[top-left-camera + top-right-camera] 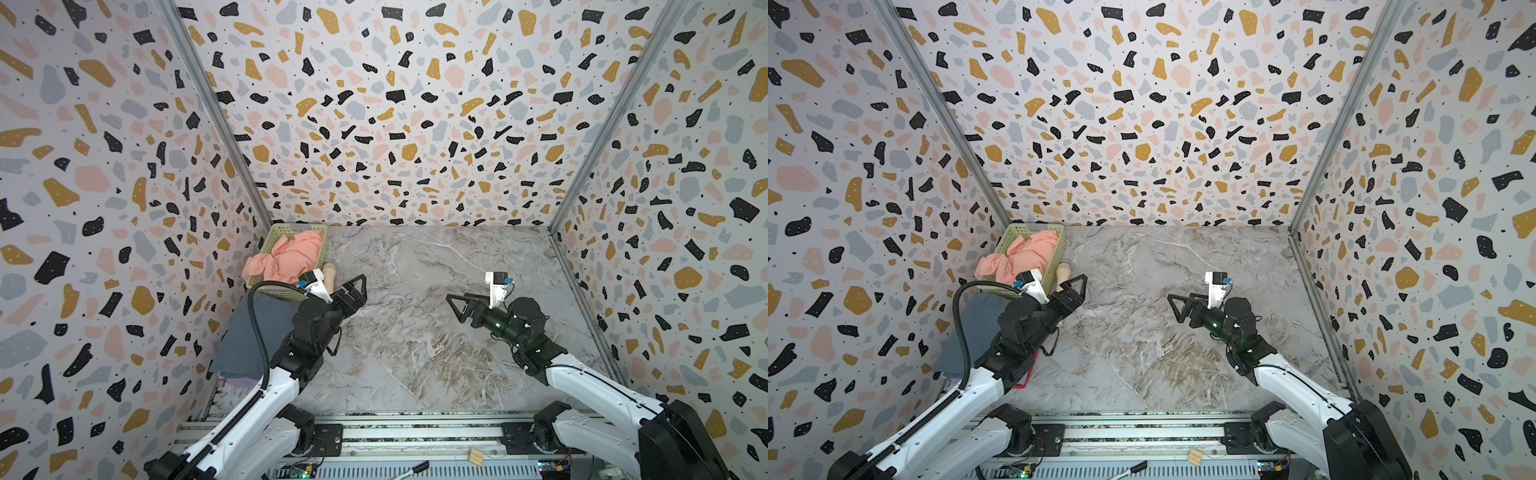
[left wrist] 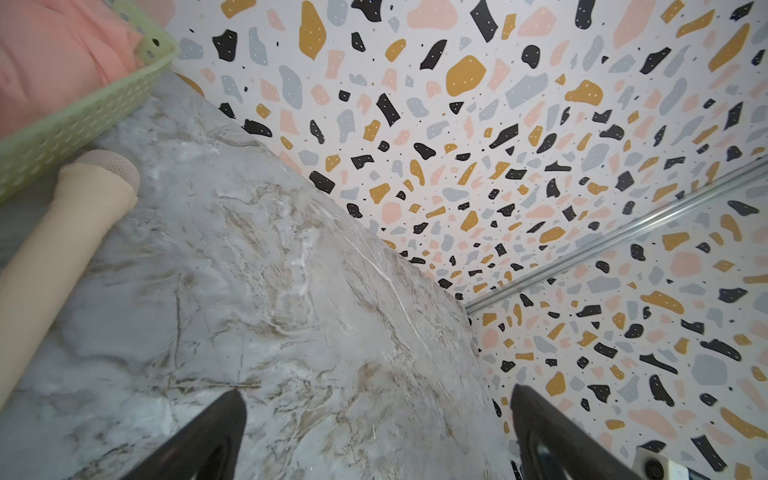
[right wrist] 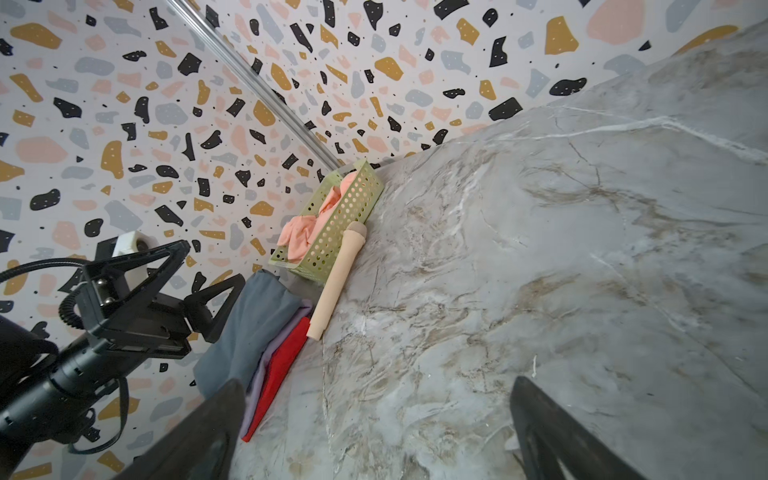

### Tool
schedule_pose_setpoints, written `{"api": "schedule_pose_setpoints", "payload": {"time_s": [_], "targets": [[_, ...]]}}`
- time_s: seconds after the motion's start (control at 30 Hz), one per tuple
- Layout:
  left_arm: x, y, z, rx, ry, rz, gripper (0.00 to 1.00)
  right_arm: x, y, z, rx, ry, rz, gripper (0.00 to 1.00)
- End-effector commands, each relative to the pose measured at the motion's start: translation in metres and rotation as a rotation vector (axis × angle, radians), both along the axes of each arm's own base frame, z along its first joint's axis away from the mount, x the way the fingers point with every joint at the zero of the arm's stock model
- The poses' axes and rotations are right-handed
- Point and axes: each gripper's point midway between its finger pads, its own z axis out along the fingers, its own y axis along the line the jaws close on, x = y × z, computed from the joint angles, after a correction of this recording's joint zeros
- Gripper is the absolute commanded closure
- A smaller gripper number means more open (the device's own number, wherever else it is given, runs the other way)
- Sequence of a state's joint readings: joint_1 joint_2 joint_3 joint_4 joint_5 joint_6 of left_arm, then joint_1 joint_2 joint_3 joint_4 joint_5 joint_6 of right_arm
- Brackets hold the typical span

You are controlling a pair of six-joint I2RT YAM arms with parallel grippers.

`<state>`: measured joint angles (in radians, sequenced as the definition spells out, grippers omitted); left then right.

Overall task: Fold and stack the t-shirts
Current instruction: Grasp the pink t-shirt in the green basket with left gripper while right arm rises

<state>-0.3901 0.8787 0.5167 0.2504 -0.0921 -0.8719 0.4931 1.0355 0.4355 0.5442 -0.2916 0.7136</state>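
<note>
At the far left corner of the table (image 1: 415,291), a pale green basket (image 1: 297,227) is holding the salmon t-shirt (image 1: 291,259). That shirt is lying crumpled, so it is showing no clear long axis. One bunched part is spilling over the basket's rim on the side facing the left wall. Judged from this, the basket is serving as the supply of unfolded work, and this shirt is awaiting folding.

Along the left edge, just nearer than the basket, three folded shirts are lying stacked: a grey shirt (image 1: 253,332) on top, a lavender shirt (image 3: 291,318) beneath it and a red shirt (image 3: 286,353) lowest. The stack's long axis is running along the left edge, front to back. This placement is probably keeping the table's middle free for folding.

A beige microphone (image 1: 330,274) is lying beside the basket's wall, roughly parallel to the stack.

The left claw (image 1: 353,293) is hovering just beside the microphone and basket, with its jaws spread wide and gripping nothing. The right claw (image 1: 455,308) is likewise standing wide and empty over the bare table, pointing toward the left one.
</note>
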Motion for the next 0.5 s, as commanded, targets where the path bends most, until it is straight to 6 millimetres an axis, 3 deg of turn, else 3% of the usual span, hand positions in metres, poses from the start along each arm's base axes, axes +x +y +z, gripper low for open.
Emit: {"api": "schedule_pose_setpoints", "payload": {"time_s": [0.0,0.1,0.2,0.4,0.47], "targets": [[0.024,0.041,0.018,0.269,0.009,0.227,0.0,0.017,-0.017,0.023,-0.051,-0.05,-0.12,0.01],[0.05,0.068,0.024,0.546,0.091,0.347,0.0,0.03,-0.037,0.029,-0.191,-0.093,-0.232,0.01],[0.079,0.109,0.01,0.728,0.246,0.479,0.0,0.037,-0.061,0.035,-0.312,-0.117,-0.346,0.01],[0.134,0.195,-0.042,0.695,0.461,0.571,0.02,0.027,-0.09,0.049,-0.36,-0.158,-0.462,0.01],[0.153,0.214,-0.058,0.65,0.488,0.564,0.03,0.021,-0.097,0.047,-0.355,-0.157,-0.482,0.01]]}}
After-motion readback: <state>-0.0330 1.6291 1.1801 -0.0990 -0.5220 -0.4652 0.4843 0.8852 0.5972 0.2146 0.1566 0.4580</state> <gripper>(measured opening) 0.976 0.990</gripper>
